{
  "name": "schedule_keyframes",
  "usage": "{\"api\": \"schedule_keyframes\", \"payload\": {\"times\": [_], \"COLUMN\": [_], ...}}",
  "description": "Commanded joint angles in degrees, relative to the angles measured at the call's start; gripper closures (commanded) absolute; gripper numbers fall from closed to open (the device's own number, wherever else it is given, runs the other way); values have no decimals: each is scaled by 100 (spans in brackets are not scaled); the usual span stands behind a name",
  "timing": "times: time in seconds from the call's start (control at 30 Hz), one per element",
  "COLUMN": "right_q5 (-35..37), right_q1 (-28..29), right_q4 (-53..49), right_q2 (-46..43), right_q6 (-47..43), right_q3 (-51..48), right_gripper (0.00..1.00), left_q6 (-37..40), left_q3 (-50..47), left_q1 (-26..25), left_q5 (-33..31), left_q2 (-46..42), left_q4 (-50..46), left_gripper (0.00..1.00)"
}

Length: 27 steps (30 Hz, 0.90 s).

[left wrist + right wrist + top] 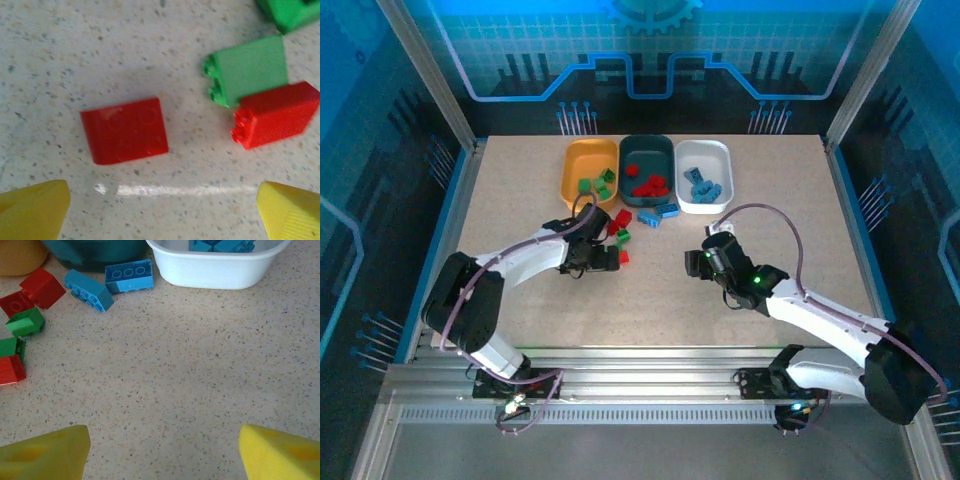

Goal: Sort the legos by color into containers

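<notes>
Left gripper [165,212] spread wide, nothing gripped; red lego [125,131] seen on table [50,60] at 11 o'clock. Right gripper [165,450] spread wide too, nothing held; blue legos [129,276] at 11 o'clock, white tub [215,275] at 12.

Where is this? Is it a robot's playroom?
Probably a robot lab's test booth, not a playroom: a left arm and right arm bolted to a metal rail, a table fenced by a metal frame, bricks for sorting practice.

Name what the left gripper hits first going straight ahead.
Probably the lone red brick, lying just ahead of the open left gripper, slightly left of centre; depth is unclear, so the table might come first.
</notes>
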Motion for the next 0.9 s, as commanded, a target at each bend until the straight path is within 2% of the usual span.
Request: {"api": "schedule_keyframes", "payload": {"times": [0.0,0.23,0.37,0.43,0.63,0.87], "right_q5": [-12,-20,-81,-84,-90,-106], "right_q1": [-49,-48,-51,-40,-42,-39], "right_q4": [82,80,65,48,47,65], "right_q2": [50,30,18,7,-84,-31], "right_q6": [-39,-57,-57,-65,-60,-55], "right_q3": [80,87,97,96,82,87], "right_gripper": [21,21,21,21,21,21], "left_q6": [-219,-415,-486,-477,-394,-346], "left_q3": [217,439,405,379,363,443], "left_q1": [113,162,287,306,315,302], "left_q5": [-365,-425,-258,-239,-245,-228], "left_q2": [439,984,1121,1125,1022,597], "left_q4": [-140,-187,-3,45,33,-189], "left_gripper": [5,11,19,24,49,52]}}
